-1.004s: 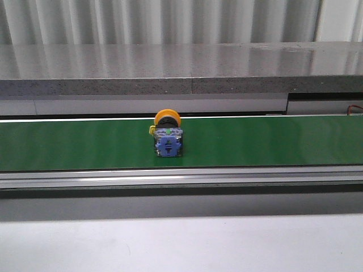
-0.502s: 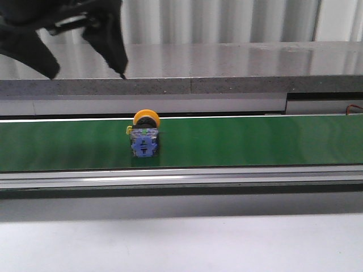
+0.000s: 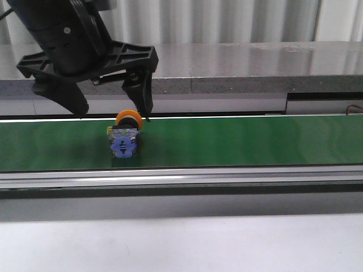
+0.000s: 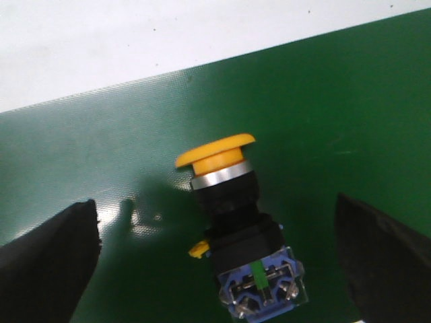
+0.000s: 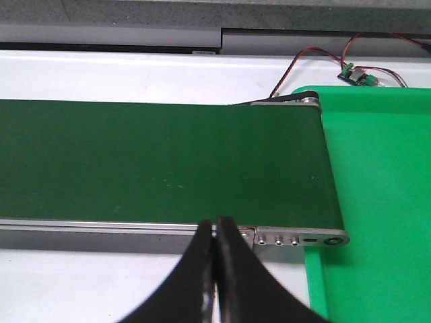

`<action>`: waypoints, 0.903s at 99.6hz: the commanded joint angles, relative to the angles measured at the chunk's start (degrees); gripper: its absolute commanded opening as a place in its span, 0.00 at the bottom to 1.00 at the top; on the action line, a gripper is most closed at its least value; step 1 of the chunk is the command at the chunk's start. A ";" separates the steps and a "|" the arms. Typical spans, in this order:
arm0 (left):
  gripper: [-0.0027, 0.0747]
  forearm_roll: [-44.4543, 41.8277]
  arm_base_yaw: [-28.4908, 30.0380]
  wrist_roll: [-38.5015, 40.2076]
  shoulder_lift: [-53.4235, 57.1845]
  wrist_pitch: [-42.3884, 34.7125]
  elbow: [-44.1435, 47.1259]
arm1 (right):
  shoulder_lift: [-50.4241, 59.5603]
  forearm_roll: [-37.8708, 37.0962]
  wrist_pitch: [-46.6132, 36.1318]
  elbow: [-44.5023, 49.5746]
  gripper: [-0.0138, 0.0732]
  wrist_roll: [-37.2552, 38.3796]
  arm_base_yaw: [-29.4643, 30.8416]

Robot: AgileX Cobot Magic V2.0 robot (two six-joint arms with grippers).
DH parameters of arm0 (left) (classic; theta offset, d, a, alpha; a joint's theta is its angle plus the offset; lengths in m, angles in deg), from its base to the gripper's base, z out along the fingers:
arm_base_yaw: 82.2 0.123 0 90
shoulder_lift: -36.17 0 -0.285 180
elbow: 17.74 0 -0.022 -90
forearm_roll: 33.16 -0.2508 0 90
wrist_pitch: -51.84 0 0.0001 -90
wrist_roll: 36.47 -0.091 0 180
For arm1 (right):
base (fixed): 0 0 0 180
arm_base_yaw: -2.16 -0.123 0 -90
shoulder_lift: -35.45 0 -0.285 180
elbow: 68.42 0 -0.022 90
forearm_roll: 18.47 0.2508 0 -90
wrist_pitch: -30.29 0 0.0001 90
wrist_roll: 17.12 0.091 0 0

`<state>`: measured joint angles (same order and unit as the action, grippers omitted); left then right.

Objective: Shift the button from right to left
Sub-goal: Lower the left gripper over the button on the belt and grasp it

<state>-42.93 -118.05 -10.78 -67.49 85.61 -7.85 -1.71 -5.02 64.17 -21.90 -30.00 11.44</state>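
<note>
Orange-capped button (image 3: 124, 137) on green belt (image 3: 255, 141), left hand (image 3: 113, 110) wide open above it – empty, right hand (image 5: 215, 269) closed – empty

One button (image 3: 124, 139), one green belt (image 3: 255, 141) — two grippers — left gripper (image 3: 111, 105), right gripper (image 5: 215, 269).

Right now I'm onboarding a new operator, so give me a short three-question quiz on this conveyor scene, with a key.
1. True or false: the left gripper of black plastic has shut on the small push-button with orange cap and blue blocky base.
2. Multiple choice: the button lies on A) the green conveyor belt, B) the bright green tray, C) the grey stone ledge.
3. Fill in: the right gripper's fingers are ____.

Key
1. False: the fingers stand apart, either side of the button, not touching it.
2. A.
3. Shut, pressed together with nothing between them.
</note>
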 commanded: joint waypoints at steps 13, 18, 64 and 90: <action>0.88 -0.02 -0.33 0.74 -0.45 -2.47 -1.93 | -0.12 0.02 -3.71 -1.35 0.08 -0.44 -0.01; 0.84 0.21 -0.33 0.74 -1.17 -1.85 -1.93 | -0.12 0.02 -3.71 -1.35 0.08 -0.44 -0.01; 0.01 -4.65 -0.12 0.25 3.55 4.25 -1.93 | -0.12 0.02 -3.71 -1.35 0.08 -0.44 -0.01; 0.01 -4.64 7.97 -9.78 15.13 8.63 -1.93 | -0.12 0.02 -3.71 -1.35 0.08 -0.44 -0.01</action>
<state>-47.10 -113.42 -16.87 -57.85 94.06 -7.93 -1.71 -5.02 64.17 -21.90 -30.00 11.44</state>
